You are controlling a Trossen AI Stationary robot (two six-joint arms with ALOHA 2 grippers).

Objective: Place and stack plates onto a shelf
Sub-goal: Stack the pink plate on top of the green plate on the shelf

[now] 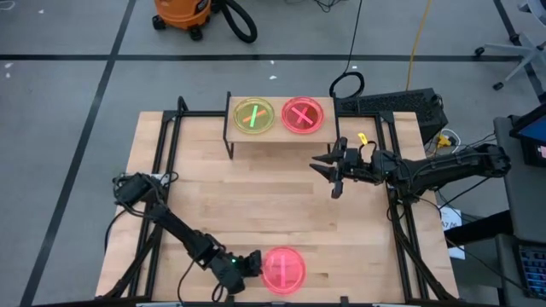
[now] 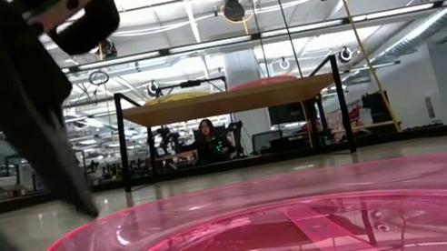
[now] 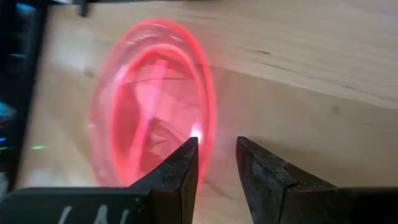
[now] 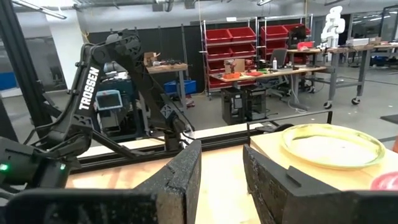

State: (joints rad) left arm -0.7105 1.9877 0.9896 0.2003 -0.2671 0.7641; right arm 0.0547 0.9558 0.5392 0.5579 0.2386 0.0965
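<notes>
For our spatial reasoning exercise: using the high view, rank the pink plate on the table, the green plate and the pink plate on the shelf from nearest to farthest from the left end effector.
1. Pink plate on the table, right beside the left end effector, near edge.
2. Green plate, shelf's left.
3. Pink plate on the shelf, shelf's right.

You see the whole counter [image 1: 281, 213] from straight above in the high view. The low view sits at counter height, very near the pink plate [image 2: 296, 223], facing the shelf [image 2: 229, 101] at frame centre. Both views share this plate and shelf.
</notes>
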